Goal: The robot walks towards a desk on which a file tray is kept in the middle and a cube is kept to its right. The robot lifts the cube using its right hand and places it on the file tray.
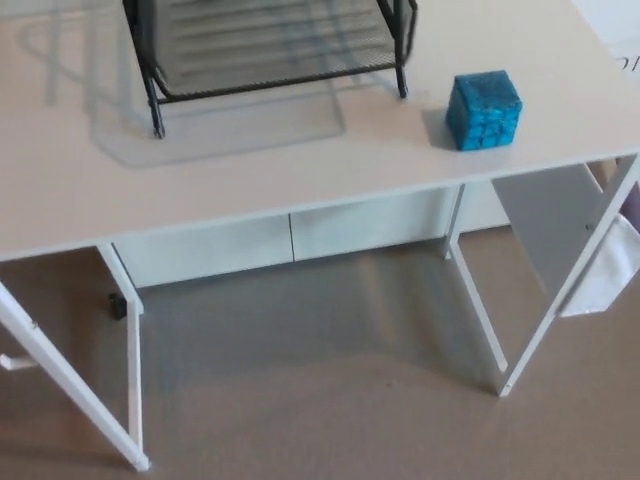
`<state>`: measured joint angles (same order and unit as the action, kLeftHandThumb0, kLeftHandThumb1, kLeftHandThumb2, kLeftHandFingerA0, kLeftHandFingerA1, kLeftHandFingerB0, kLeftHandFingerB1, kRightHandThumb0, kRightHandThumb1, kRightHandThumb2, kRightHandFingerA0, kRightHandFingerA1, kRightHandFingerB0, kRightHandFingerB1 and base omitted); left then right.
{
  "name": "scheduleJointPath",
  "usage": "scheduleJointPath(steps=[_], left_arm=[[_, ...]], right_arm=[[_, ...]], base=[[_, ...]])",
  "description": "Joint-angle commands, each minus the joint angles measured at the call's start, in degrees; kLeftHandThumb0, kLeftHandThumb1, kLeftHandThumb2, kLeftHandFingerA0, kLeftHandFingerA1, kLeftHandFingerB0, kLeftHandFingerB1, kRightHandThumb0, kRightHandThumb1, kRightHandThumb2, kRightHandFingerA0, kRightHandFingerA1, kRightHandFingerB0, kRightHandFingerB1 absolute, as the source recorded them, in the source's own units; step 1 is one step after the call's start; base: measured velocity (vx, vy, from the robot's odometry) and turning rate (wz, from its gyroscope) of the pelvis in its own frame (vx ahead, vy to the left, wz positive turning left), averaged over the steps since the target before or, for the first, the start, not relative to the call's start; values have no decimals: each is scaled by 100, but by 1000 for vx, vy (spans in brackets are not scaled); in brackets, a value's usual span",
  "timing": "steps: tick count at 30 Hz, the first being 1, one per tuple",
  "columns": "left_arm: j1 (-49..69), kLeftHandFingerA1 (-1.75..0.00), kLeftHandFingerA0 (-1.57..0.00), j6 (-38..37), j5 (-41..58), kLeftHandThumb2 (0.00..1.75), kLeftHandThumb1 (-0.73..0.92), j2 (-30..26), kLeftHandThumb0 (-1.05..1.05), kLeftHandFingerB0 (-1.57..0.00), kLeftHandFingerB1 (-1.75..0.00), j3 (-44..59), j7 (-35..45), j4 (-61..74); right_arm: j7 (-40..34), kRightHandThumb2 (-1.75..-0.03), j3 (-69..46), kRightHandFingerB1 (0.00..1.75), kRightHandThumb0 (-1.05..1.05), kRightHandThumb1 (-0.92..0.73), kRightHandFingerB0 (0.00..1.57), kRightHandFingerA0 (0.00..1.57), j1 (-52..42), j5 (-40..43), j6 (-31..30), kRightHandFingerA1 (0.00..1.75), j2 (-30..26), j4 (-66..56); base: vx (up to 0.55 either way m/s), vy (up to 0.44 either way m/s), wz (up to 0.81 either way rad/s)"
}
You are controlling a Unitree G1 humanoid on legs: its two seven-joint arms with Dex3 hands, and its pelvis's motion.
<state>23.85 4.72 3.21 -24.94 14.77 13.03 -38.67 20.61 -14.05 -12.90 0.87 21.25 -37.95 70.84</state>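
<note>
Standing on the white desk [250,170], the black wire-mesh file tray [270,50] occupies the 12 o'clock part of the head view, with its upper portion cut off by the top edge of the frame. Two of its feet are seen resting on the desktop on the near side. The cube [484,110], blue with a gridded pattern on its faces, sits on the desktop at about 4 o'clock from the tray. It is near the tray but apart from it, with bare desktop between the two. It rests flat on one face, set back from the desk's near edge, and nothing touches it. Below the desktop, white legs [475,300] run down to a beige floor [320,400]. Neither the left hand nor the right hand shows in the frame, so their state cannot be told.
</note>
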Motion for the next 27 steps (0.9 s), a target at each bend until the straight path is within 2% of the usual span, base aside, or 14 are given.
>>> scheduleJointPath(steps=[1, 2, 3, 4, 6, 8, 9, 12, 13, 14, 15, 18, 19, 27], left_arm=[[76, -54, -21, 178, -21, 107, 77, -92, -69, -4, -39, 15, 18, 100], [80, -46, -26, 151, -25, 73, 92, -102, -68, -8, -27, 5, 33, 76], [49, -55, -24, 128, -27, 106, 77, -108, -70, -6, -39, -2, 24, 16], [-16, -47, -28, 44, -63, 72, 92, -128, -69, -9, -29, -26, 12, -146], [-130, -45, -28, -14, -76, 70, 92, -153, -69, -11, -32, -38, -7, -406], [-90, -46, -28, -118, -106, 72, 92, -162, -69, -11, -31, -69, -7, -505], [-107, -53, -24, -147, -110, 102, 77, -169, -71, -9, -45, -73, -26, -593], [-19, -55, -24, 11, -82, 102, 76, -154, -71, -10, -46, -66, -41, -373], [0, -54, -23, -17, -89, 102, 76, -167, -72, -9, -45, -80, -11, -387], [37, -47, -28, -71, -132, 71, 91, -189, -70, -11, -32, -122, 6, -381], [49, -54, -25, -62, -153, 102, 77, -199, -70, -9, -44, -148, 9, -372], [93, -45, -28, -237, -235, 72, 92, -261, -70, -11, -30, -260, 32, -469], [111, -54, -24, -282, -215, 103, 77, -256, -72, -9, -44, -252, 29, -477], [98, -54, -27, -275, -135, 103, 77, -247, -71, -10, -45, -198, -39, -540]], right_arm=[[-24, -57, 7, 26, -42, -58, 13, 55, -18, 16, 114, 49, 2, 20], [-6, -59, -2, 27, -46, -60, 13, 54, -9, 37, 84, 47, 11, 42], [-62, -59, 101, 25, -47, -61, 13, 52, -1, -95, 75, 46, -38, 41], [-90, -76, 189, 35, -57, -50, 8, 41, -11, -193, 137, 54, -83, 41], [96, -59, 53, 25, -47, -59, 12, 37, 30, 48, -76, 42, -28, 34], [65, -59, 90, 25, -48, -60, 12, 36, 29, -6, -97, 41, -40, 48], [267, -75, -12, 34, -54, -46, 7, 24, 81, 141, -330, 47, -34, 54], [102, -58, 45, 26, -49, -59, 13, 39, 9, 24, -149, 41, -23, -3], [92, -76, 46, 35, -56, -47, 7, 29, -19, 16, -98, 50, -23, -20], [188, -75, -29, 35, -54, -46, 7, 28, -35, 104, -47, 51, -3, -1], [203, -76, -43, 34, -56, -46, 7, 27, -32, 110, -28, 50, 2, 16], [168, -76, 44, 33, -56, -47, 7, 26, 24, -21, -190, 48, -40, 32], [61, -74, 101, 36, -53, -50, 8, 33, 14, -97, -126, 49, -43, 19], [-37, -76, 325, 31, -54, -51, 7, 37, -19, -199, 24, 50, -78, -61]], base=[[223, 240, -13], [209, 237, -14], [120, 121, 2], [83, 92, 6], [80, 95, 6], [35, 18, 3], [104, -53, 6], [70, -134, 7], [152, -195, 18], [172, -169, 23], [190, -282, -69], [200, -206, 13], [183, -114, 2], [108, 0, -9]])
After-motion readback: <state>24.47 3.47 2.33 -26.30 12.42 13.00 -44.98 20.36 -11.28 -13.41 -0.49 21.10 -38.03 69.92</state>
